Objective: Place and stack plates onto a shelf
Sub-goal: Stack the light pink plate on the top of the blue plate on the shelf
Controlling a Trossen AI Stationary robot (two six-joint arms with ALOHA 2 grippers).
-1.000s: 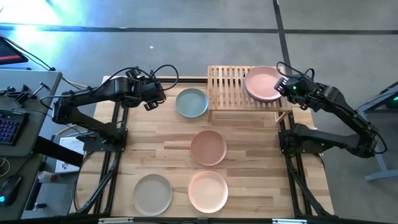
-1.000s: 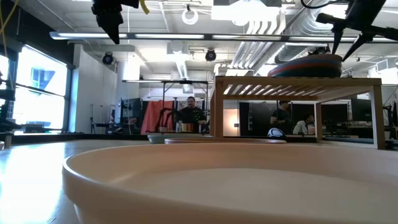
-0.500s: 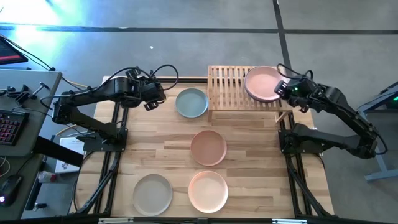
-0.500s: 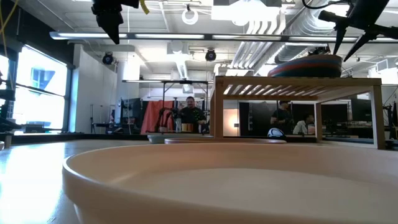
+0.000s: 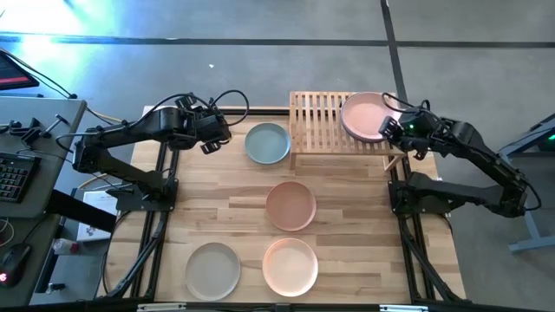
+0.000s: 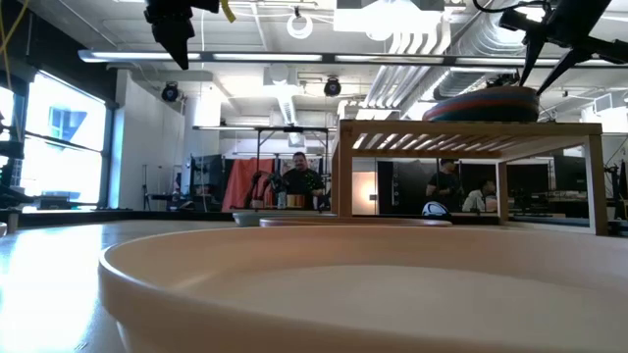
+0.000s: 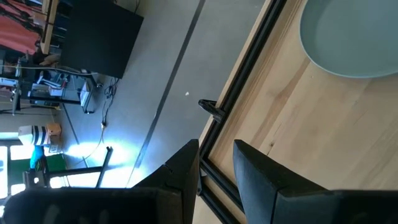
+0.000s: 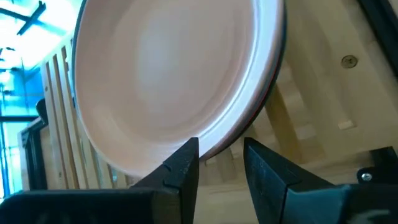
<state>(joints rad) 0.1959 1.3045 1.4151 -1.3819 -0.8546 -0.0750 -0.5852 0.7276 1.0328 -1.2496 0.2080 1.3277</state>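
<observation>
From near the low camera back to the shelf (image 5: 334,121), four plates lie loose on the tabletop: peach plate (image 5: 290,265), beige-grey plate (image 5: 212,270), tan plate (image 5: 290,205) and, just beside the shelf, grey-blue plate (image 5: 266,143). On the shelf's right end sits a stack topped by the pink plate (image 5: 366,117). The right gripper (image 5: 397,130) hovers at that stack's rim, fingers slightly parted, gripping nothing, apparently having released. The left gripper (image 5: 208,132) waits to the left of the grey-blue plate, fingers narrowly apart, empty.

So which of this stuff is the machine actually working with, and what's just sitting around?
Part of the job:
- stack of plates, pink on top
- wooden slat shelf
- grey-blue plate
- tan plate
- peach plate
- beige-grey plate

Just lying about:
- keyboard on the side desk
- people in the room behind
</observation>
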